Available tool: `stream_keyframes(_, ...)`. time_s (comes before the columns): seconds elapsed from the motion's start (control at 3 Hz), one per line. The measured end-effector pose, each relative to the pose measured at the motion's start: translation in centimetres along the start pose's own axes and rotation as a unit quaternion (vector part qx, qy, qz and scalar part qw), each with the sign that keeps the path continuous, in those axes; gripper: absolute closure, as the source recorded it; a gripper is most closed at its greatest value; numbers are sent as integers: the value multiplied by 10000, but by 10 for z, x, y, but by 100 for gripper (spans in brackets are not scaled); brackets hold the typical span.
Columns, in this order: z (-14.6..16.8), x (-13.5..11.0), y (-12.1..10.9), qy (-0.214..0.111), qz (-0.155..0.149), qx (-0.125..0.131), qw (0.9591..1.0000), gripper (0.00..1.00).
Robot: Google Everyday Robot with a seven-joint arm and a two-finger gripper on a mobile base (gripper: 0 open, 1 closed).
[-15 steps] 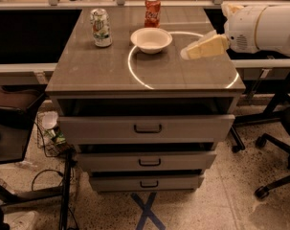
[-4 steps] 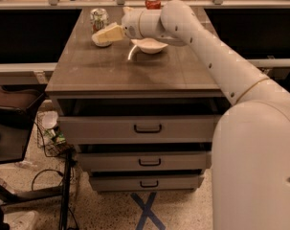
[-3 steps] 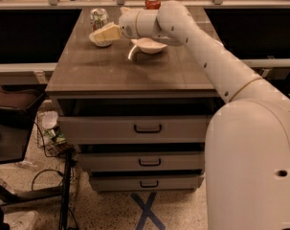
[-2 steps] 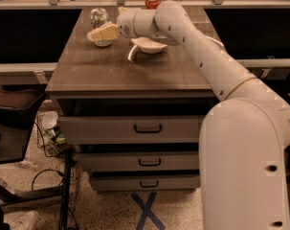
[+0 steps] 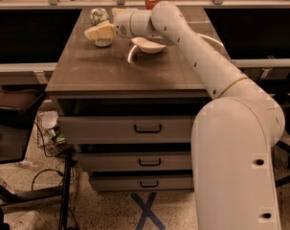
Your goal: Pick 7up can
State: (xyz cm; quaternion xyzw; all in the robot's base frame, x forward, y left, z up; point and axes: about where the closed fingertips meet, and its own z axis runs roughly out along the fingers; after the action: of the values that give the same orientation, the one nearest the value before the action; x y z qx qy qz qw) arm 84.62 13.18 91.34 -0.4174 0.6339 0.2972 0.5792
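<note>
The 7up can (image 5: 99, 17) stands upright at the far left of the cabinet top; it is silvery with green marks and a metal top. My gripper (image 5: 100, 31) reaches across from the right and sits right in front of the can. It covers the can's middle. Whether it touches the can cannot be told. The white arm (image 5: 202, 66) stretches from the lower right over the cabinet top.
A white bowl (image 5: 148, 45) sits just right of the gripper under the arm. A red-orange can (image 5: 151, 2) stands at the back edge. The wooden cabinet top (image 5: 116, 71) has drawers (image 5: 147, 128) below. A dark chair (image 5: 10, 114) and cables are on the floor at left.
The arm has swung from the right side across the bowl. The gripper has crept further left until it overlaps the 7up can. The can, bowl and red-orange can have not moved.
</note>
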Motion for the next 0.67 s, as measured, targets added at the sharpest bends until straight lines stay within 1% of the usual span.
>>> stream_keyframes(0.67, 7, 1, 2, -37, 30, -19, 10000, 62)
